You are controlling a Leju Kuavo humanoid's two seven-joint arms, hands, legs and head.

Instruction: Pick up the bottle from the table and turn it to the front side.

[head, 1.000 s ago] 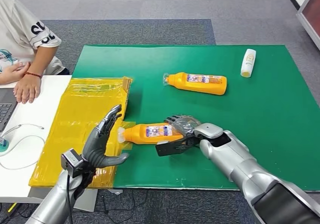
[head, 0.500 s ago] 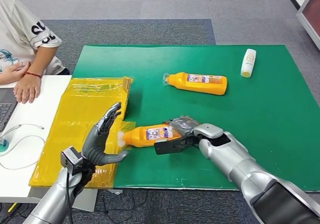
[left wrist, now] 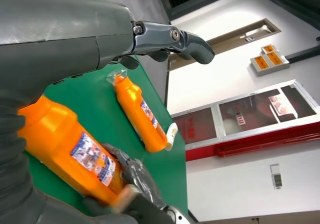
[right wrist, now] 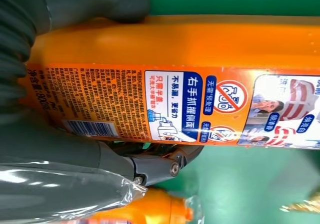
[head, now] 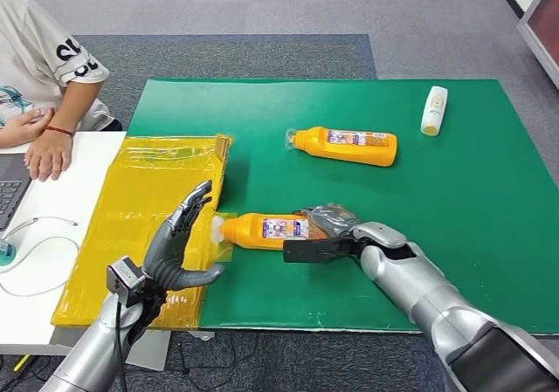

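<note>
An orange bottle [head: 270, 230] lies lengthwise near the front of the green mat [head: 409, 209], its printed label up and its cap toward the yellow sheet. My right hand [head: 329, 229] grips its base end; in the right wrist view the fingers [right wrist: 94, 4] wrap the orange body [right wrist: 188, 44]. My left hand [head: 178, 245] hovers open over the yellow sheet's edge, just short of the cap, fingers spread. In the left wrist view the held bottle [left wrist: 71, 154] lies close below the left hand's fingers [left wrist: 170, 37]. I cannot tell whether the bottle is off the mat.
A second orange bottle [head: 346, 146] lies farther back on the mat, and a small white bottle [head: 433, 110] lies at the far right. The yellow sheet [head: 132, 191] covers the table's left part. A person [head: 46, 69] sits at the far left beside a laptop [head: 10, 191].
My right hand has drawn the bottle a little to the right and farther back, and the bottle now lies more level. The left hand has stayed put.
</note>
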